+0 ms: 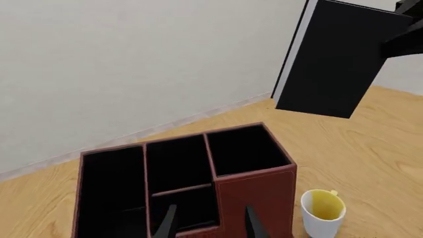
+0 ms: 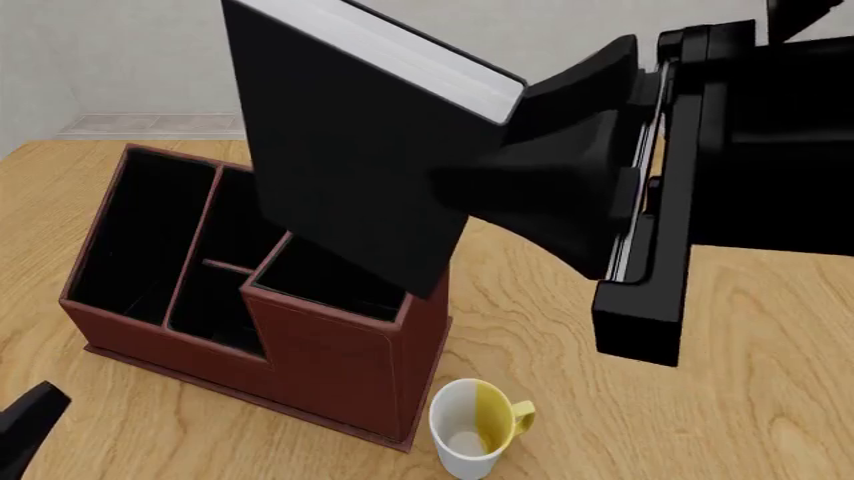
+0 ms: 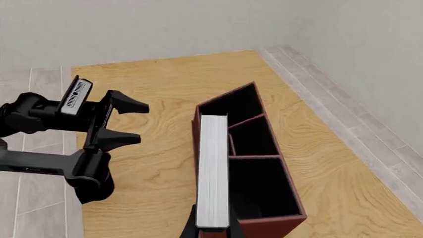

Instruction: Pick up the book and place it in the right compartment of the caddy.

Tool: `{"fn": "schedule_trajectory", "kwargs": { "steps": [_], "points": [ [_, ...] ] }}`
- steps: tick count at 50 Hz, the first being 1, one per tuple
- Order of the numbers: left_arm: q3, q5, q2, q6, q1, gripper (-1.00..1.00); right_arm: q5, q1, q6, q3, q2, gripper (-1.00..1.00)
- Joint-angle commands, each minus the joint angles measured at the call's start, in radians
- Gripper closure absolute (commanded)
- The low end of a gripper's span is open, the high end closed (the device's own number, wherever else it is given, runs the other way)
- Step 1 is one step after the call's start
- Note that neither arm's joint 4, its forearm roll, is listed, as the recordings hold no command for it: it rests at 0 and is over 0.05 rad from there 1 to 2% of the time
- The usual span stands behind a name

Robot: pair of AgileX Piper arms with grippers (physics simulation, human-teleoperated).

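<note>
1. My right pincer (image 2: 514, 150) is clamped on the book (image 2: 354, 150), tilted, upper centre of frame, above the caddy (image 2: 267, 330).
2. The right compartment (image 2: 334, 280) lies under it.
3. My left pincer (image 3: 126, 121) is spread apart, holding nothing.

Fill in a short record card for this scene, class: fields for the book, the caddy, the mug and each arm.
book: black, white page edges, held tilted in the air above the caddy
caddy: reddish-brown, black inside, four sections, on the table
right compartment: nothing in it yet
mug: white outside, yellow inside, upright beside the caddy's tall end
right gripper: shut on the book
left gripper: jaws open, holding nothing
</note>
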Motion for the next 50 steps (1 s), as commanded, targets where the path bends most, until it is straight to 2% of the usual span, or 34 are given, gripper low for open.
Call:
{"fn": "schedule_trajectory", "kwargs": {
  "steps": [1,34,50],
  "points": [
    [0.001,-0.003,0.000,-0.002,0.004,-1.00,0.004,0.001,0.007,-0.011,-0.008,1.00],
    [0.001,-0.003,0.000,-0.002,0.004,-1.00,0.004,0.001,0.007,-0.011,-0.008,1.00],
    [-0.022,0.005,0.000,-0.014,0.031,-1.00,-0.052,-0.008,0.046,-0.017,0.080,1.00]
  ]
}}
